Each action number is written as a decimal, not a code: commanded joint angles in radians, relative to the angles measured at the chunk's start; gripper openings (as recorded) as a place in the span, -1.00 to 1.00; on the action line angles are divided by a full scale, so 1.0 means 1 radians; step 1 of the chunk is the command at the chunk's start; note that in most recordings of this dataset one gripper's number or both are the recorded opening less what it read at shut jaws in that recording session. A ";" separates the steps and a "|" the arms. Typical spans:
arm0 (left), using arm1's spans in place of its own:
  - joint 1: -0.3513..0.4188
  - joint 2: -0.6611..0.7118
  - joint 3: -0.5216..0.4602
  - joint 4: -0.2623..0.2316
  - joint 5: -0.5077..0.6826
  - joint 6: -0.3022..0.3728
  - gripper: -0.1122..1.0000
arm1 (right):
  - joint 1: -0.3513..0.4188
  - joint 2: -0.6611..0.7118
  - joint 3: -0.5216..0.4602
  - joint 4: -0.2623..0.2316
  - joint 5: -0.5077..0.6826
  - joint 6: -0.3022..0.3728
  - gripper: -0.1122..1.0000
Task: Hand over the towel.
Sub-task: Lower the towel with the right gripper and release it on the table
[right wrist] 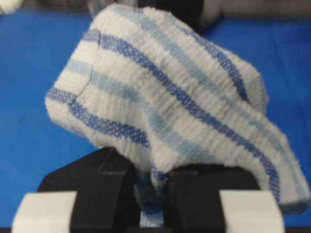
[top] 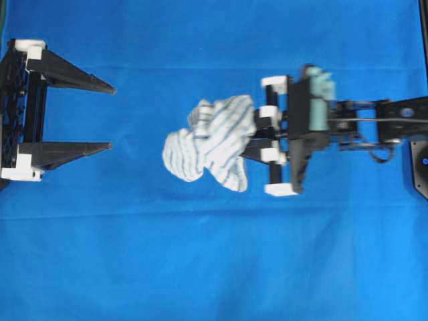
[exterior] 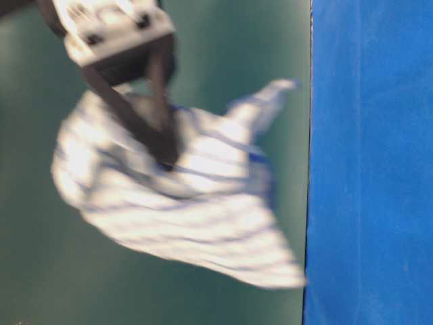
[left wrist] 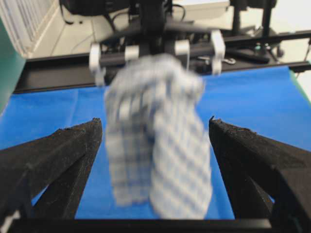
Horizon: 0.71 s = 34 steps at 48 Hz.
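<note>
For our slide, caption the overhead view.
Right gripper holds striped white cloth towel above blue sheet, facing open left gripper.

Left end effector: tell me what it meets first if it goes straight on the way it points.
Probably the towel, hanging from the right end effector, between the left end effector's open fingers' line.

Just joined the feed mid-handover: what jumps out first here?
The striped towel hangs bunched mid-scene, pinched at one end by the right gripper above the blue sheet. Facing it from the left, the left gripper stands wide open, apart from the cloth.
</note>
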 commanded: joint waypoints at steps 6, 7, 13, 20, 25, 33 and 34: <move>0.000 0.002 -0.014 0.000 -0.009 -0.002 0.88 | -0.006 0.150 -0.150 -0.002 0.230 0.000 -0.60; 0.000 0.003 -0.014 -0.002 -0.009 -0.002 0.88 | -0.008 0.169 -0.161 -0.002 0.247 0.000 -0.60; -0.002 0.014 -0.015 -0.002 -0.009 -0.002 0.88 | -0.018 0.281 -0.212 -0.003 0.305 0.000 -0.60; -0.002 0.028 -0.018 -0.002 -0.009 -0.002 0.88 | -0.025 0.367 -0.233 -0.002 0.310 0.000 -0.60; 0.000 0.038 -0.018 0.000 -0.009 -0.003 0.88 | -0.029 0.416 -0.235 -0.002 0.313 0.003 -0.60; -0.002 0.046 -0.021 -0.002 -0.011 -0.003 0.88 | -0.031 0.462 -0.233 0.003 0.330 0.006 -0.60; -0.002 0.046 -0.021 0.000 -0.011 -0.003 0.88 | -0.031 0.462 -0.233 0.005 0.334 0.008 -0.61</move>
